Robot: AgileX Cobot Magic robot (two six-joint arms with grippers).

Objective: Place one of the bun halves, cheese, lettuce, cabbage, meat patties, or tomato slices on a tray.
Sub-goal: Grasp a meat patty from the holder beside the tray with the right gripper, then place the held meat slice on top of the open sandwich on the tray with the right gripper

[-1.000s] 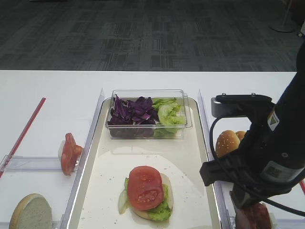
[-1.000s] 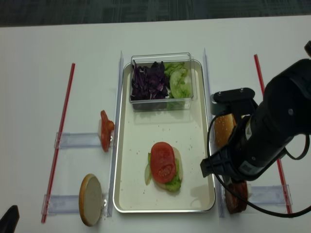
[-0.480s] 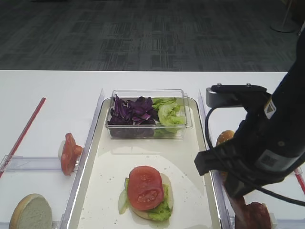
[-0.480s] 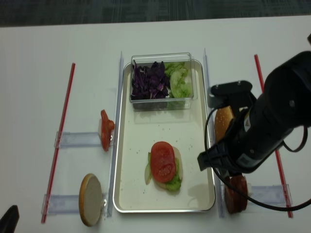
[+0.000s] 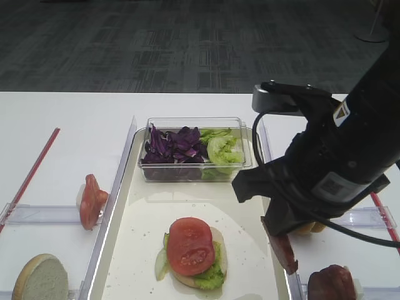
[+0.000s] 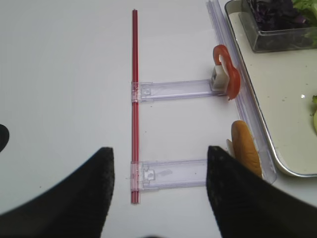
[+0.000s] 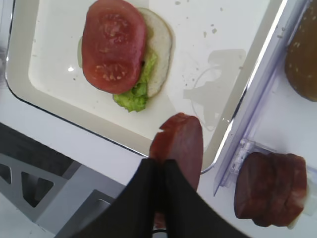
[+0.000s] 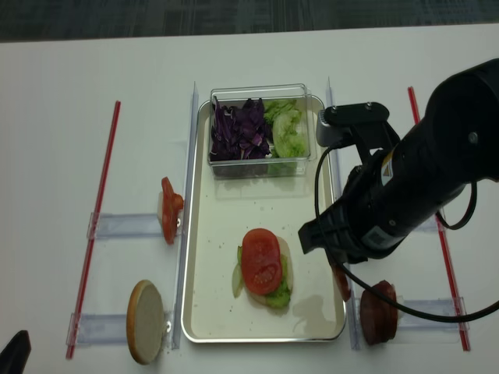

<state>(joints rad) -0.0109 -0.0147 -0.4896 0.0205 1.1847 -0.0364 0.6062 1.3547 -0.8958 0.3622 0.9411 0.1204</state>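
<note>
Bulky black right arm (image 5: 337,169), grey camera block, looping black cable, white labels

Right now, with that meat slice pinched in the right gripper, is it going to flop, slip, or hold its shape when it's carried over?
The meat patty hangs on edge from the right gripper without drooping, so it is probably fairly stiff. Its face looks smooth and slightly glossy, so it could slip in a thin pinch. Being flat, it should settle on the tray rather than roll.
</note>
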